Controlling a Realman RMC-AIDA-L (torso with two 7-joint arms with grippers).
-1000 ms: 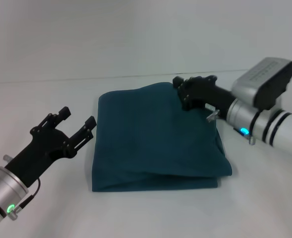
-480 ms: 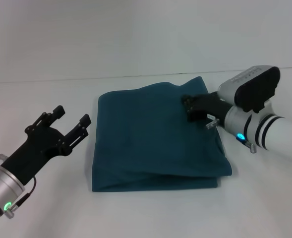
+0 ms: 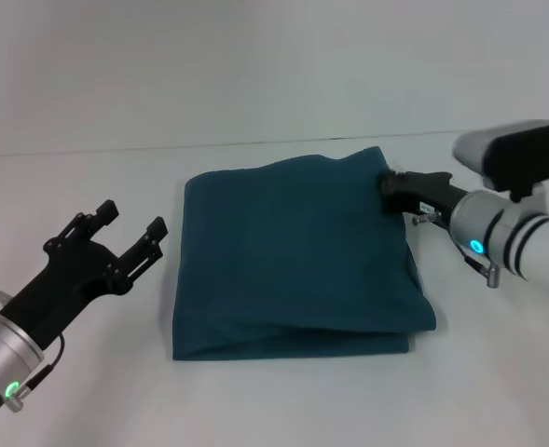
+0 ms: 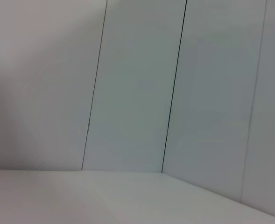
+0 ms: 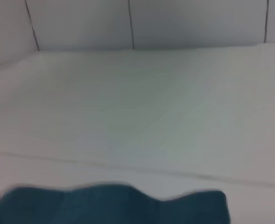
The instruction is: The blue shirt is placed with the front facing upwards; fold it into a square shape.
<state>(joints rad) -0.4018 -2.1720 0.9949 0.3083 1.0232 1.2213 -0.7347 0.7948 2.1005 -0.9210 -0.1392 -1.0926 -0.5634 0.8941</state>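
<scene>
At about eight o'clock in the head view, the left hand [image 3: 122,230] hovers above the white bench [image 3: 283,400], its two black fingers [image 3: 94,219] spread apart with nothing between them, pointing toward two o'clock at the near left side of the cloth but well clear of it. The left wrist view shows only pale wall panels with dark seams and a strip of white surface. At the middle of the bench lies the blue shirt [image 3: 293,256], folded into a thick, roughly square bundle with plain teal cloth on top; no lettering or collar shows. Its left edge runs fairly straight, its far edge is slightly wavy and rises to a corner toward one o'clock, and along the near edge at six o'clock the layers of the fold are visible, with the upper layer overhanging a little at the right corner. At about two to three o'clock the right hand [image 3: 392,183] reaches in from the right, its black tip at the far right corner of the shirt; whether its fingers are apart or pressed on the cloth cannot be told. The right wrist view shows the shirt's wavy edge [image 5: 114,205] against the white bench, with the wall beyond.
</scene>
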